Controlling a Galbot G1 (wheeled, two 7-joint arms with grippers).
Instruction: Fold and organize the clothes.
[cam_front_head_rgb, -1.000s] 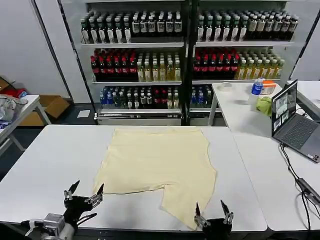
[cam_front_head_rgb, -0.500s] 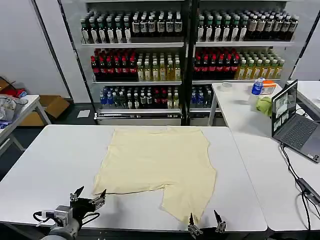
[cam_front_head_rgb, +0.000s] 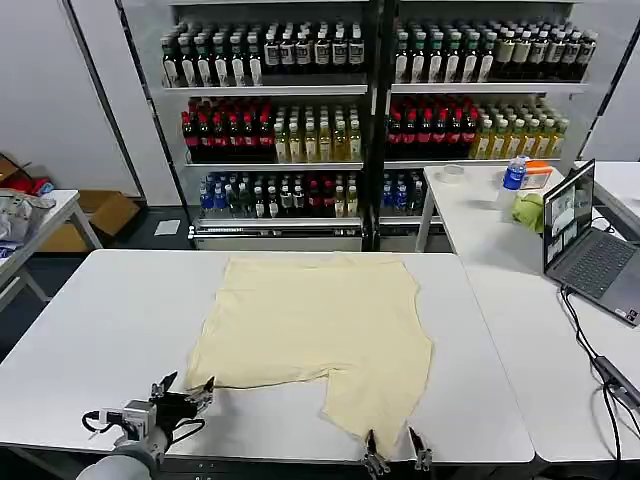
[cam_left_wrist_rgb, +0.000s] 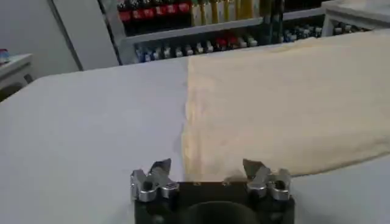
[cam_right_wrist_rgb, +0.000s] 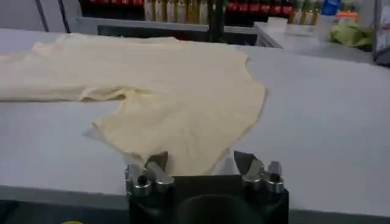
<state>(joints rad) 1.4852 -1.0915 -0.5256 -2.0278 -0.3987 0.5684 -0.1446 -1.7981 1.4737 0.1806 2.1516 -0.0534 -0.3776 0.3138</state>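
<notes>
- cream-yellow T-shirt (cam_front_head_rgb: 320, 335) lies flat mid-desk (cam_front_head_rgb: 100, 320), partly folded
- left gripper (cam_front_head_rgb: 185, 394) sits just off its near left corner, jaws released
- right gripper (cam_front_head_rgb: 393, 450) at the near hem, jaws spread, nothing held

The T-shirt (cam_front_head_rgb: 320, 335) is a plain pale cream-yellow, with no print, on a white table (cam_front_head_rgb: 100, 330); the left gripper (cam_left_wrist_rgb: 210, 176) and right gripper (cam_right_wrist_rgb: 204, 167) have silver-grey fingers on black bodies
</notes>
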